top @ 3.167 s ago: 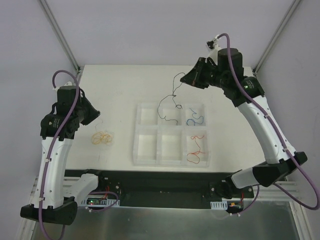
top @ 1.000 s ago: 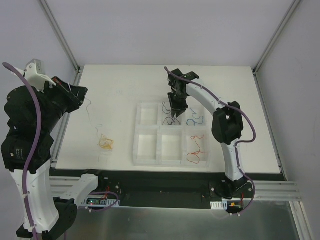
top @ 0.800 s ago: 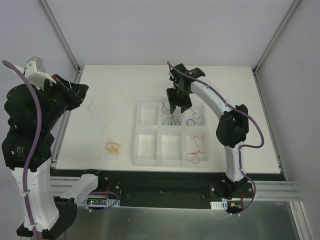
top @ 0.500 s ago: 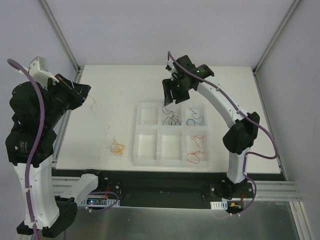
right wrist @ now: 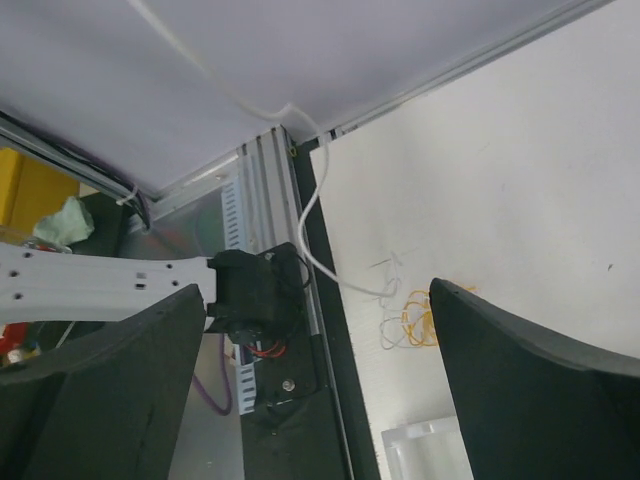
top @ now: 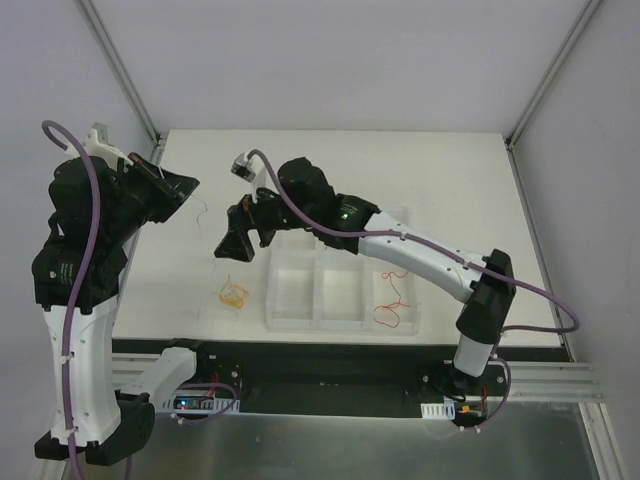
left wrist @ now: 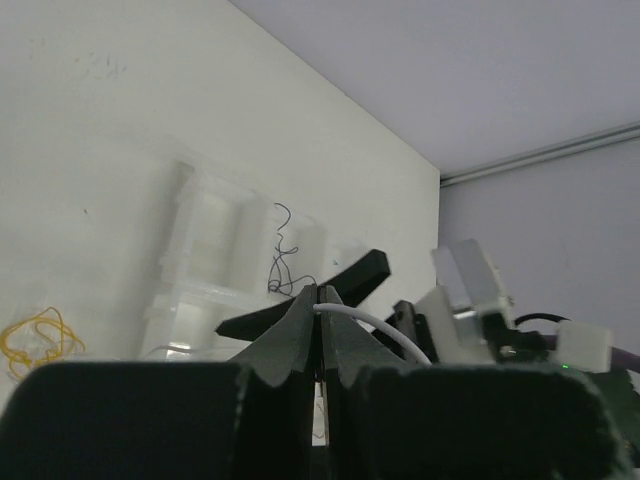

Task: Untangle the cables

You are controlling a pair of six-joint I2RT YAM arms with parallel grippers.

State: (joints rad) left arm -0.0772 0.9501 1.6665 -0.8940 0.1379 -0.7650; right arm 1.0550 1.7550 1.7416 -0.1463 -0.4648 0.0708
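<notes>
In the top view, half a second has carried the right arm off the far middle compartment of the clear divided tray (top: 340, 327). It now stretches leftward across the tray's far row, hiding those compartments. The right gripper (top: 238, 240) hangs over the white table (top: 450, 180) just left of the tray, on the far side of the yellow wire coil (top: 234, 293), which has barely shifted. The left arm stands tall at the left edge, and the left gripper (top: 186, 190) points right toward the other gripper, near it but apart. The fingers of both are too small here to read. A red wire (top: 392, 300) lies in the tray's near right compartment. In the left wrist view, the left gripper (left wrist: 320, 318) has its fingers (left wrist: 296, 335) pressed together on a white wire (left wrist: 365, 322), which arcs away to the right. A black wire (left wrist: 280, 255) curls in a tray compartment beyond, and the yellow coil sits low on the left. In the right wrist view, the right gripper (right wrist: 313, 290) is spread wide with nothing between its fingers (right wrist: 540, 400). The white wire trails down to the table and ends just beside the yellow coil, which lies below the gap.
</notes>
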